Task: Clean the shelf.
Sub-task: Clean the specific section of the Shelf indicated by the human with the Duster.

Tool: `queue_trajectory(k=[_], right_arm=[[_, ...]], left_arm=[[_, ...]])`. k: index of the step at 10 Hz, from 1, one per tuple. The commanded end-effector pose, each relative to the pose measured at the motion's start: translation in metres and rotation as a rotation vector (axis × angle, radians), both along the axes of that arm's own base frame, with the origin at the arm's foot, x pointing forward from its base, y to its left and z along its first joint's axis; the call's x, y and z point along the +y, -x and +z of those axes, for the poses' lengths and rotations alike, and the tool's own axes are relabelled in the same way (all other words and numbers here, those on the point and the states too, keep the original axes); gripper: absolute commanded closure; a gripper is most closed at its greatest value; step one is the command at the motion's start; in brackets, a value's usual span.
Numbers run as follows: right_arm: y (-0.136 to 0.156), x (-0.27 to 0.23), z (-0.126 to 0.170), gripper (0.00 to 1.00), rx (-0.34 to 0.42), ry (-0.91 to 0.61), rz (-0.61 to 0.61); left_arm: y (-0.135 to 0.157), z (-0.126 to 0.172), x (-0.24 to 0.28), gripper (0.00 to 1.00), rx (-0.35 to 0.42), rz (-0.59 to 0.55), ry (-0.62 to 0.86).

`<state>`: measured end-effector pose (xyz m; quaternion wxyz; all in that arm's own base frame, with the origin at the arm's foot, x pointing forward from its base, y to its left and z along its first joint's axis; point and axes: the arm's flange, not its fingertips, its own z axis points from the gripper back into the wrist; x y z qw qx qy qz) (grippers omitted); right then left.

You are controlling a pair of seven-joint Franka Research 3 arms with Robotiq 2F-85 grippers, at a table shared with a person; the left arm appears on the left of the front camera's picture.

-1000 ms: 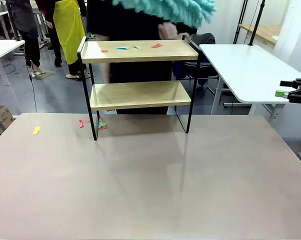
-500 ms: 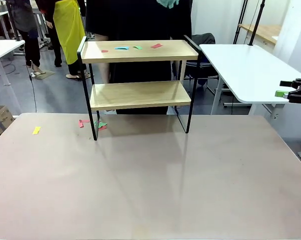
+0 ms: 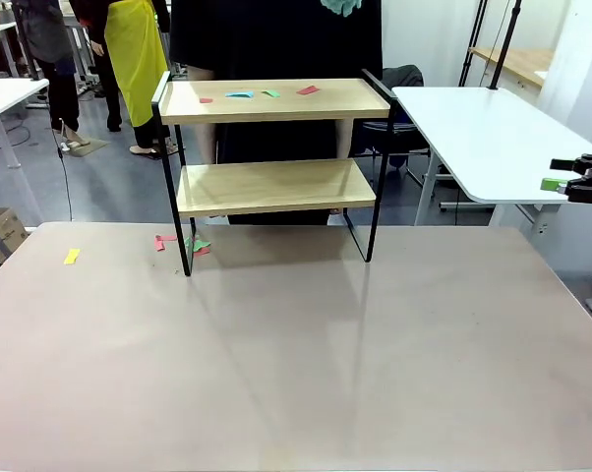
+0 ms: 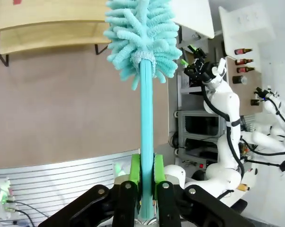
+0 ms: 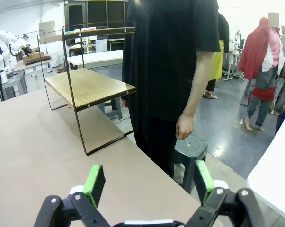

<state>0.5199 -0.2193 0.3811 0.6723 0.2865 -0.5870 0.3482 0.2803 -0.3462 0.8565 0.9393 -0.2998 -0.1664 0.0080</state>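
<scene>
Front view: the shelf (image 3: 266, 187), two light wood boards in a thin black frame, is set at the far middle of the desk (image 3: 296, 374). A person (image 3: 276, 39) in black stands just behind it.

- Paper scraps (image 3: 262, 93), red, blue and green, are counted on the top board. The lower board appears bare.
- Loose scraps (image 3: 178, 243) lie on the desk beside the shelf's left front leg.
- A yellow scrap (image 3: 72, 256) lies farther to the left.

Left wrist view: the duster (image 4: 140, 38) is teal, with a fluffy head on a straight handle.

- The handle is pinched between the green pads of the left gripper (image 4: 147, 165), whose fingers (image 4: 135, 166) are pressed onto it from both sides.
- The head is held in the air, apart from the shelf, which shows at the upper left of this view.

Right wrist view: the right gripper (image 5: 149, 187) is held with its fingers spread wide and nothing between them. In the front view it is parked off the desk's right edge.

Step in hand, as judged: the duster is carried toward the shelf, and the top board is not yet swept.

Next move, as judged:
- The head is to be lowered onto the top board.
- It is then to be drawn along the board so that the scraps are pushed off an open edge, clear of the raised side rails.
- Light contact is called for, so that the light rack is not shoved toward the person.
</scene>
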Motion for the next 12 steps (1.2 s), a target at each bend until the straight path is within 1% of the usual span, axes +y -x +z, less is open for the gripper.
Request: queue_trajectory(k=[1, 2, 3, 4, 5, 8, 9, 10, 11, 12], right_arm=[[-0.001, 0.003, 0.005, 0.0, 0.017, 0.009, -0.012], [-0.001, 0.003, 0.005, 0.0, 0.017, 0.009, -0.012], [-0.001, 0.003, 0.005, 0.0, 0.017, 0.009, -0.012], [-0.001, 0.003, 0.005, 0.0, 0.017, 0.009, -0.012], [-0.001, 0.003, 0.005, 0.0, 0.017, 0.009, -0.012], [-0.001, 0.003, 0.005, 0.0, 0.017, 0.009, -0.012], [-0.001, 0.003, 0.005, 0.0, 0.017, 0.009, -0.012], [-0.001, 0.003, 0.005, 0.0, 0.017, 0.009, -0.012], [-0.001, 0.003, 0.005, 0.0, 0.017, 0.009, -0.012], [-0.001, 0.003, 0.005, 0.0, 0.017, 0.009, -0.012]], left_arm=[[0.001, -0.016, -0.022, 0.87, -0.062, 0.043, -0.064], [-0.009, -0.022, -0.046, 0.87, -0.111, 0.025, -0.086], [-0.022, -0.025, -0.071, 0.87, -0.121, -0.028, -0.106], [-0.036, -0.029, -0.095, 0.87, -0.171, -0.01, -0.143], [-0.047, -0.034, -0.112, 0.87, -0.194, 0.015, -0.166], [-0.078, -0.064, -0.158, 0.87, -0.144, 0.116, -0.263], [-0.089, -0.077, -0.175, 0.87, -0.168, 0.148, -0.295], [-0.095, -0.088, -0.183, 0.87, -0.154, 0.164, -0.284], [-0.099, -0.099, -0.19, 0.87, -0.143, 0.186, -0.311], [-0.102, -0.105, -0.194, 0.87, -0.14, 0.181, -0.331]])
